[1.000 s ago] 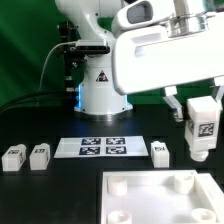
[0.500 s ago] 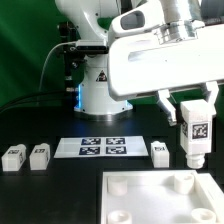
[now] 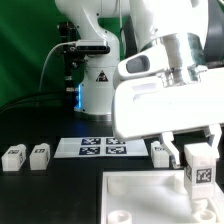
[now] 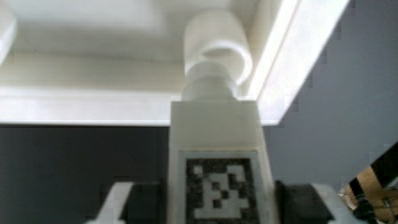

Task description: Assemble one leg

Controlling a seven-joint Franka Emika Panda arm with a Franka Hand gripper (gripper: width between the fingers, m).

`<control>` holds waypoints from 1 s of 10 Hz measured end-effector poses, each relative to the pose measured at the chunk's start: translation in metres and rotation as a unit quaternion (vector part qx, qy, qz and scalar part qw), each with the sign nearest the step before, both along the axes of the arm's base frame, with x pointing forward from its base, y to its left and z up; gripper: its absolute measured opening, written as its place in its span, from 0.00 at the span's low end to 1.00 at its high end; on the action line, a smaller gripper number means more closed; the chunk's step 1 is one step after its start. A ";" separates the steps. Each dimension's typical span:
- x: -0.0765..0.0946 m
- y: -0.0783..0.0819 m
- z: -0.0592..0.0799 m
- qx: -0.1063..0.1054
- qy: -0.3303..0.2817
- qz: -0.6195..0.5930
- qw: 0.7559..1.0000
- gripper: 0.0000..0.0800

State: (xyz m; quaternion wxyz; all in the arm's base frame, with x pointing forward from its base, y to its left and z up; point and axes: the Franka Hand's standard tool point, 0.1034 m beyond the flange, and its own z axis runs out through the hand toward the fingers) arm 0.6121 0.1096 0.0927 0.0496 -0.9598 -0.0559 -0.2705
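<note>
Over the panel point(image 3: 155, 205), at its near corner on the exterior view's right, holds the leg point(image 3: 203, 172) upright in the gripper point(image 3: 201, 155). Pinches the leg from two sides, jaws pressed against its flanks. Turns the tagged face toward the exterior camera, with the tag on the lower half of that face. Hides that corner of the panel behind the leg's lower end. Cannot tell whether the end touches the panel or hangs just above it.

In the wrist view, looks along the leg point(image 4: 222, 135) toward the panel point(image 4: 89, 75). Shows the tag nearest the camera and the fingers point(image 4: 121, 205) flanking the block on either side, with the gripper point(image 4: 217, 205) tight on it. Shows the leg's rounded far end pointing at a white round form of the panel, too blurred to name. Catches a strip of dark table point(image 4: 338, 110) beside the panel's edge.

Beyond the panel's far edge, finds the marker board point(image 3: 100, 147) lying flat on the table point(image 3: 60, 190). Finds two spare legs point(image 3: 39, 155) side by side, well apart from the panel, past its far corner toward the exterior view's left and beside the marker board's end. Finds a third spare leg point(image 3: 160, 152) at the board's other end, near the panel's far edge and just beside the held leg in the exterior view. Sets the arm's white base point(image 3: 100, 90) farther back still from the panel, behind the marker board.
</note>
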 end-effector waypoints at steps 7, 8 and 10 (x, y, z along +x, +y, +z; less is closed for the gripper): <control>0.001 0.005 -0.005 0.001 -0.007 0.003 1.000 0.36; 0.002 0.005 -0.006 0.001 -0.014 0.002 1.000 0.36; -0.002 0.001 -0.016 -0.002 -0.009 0.002 1.000 0.36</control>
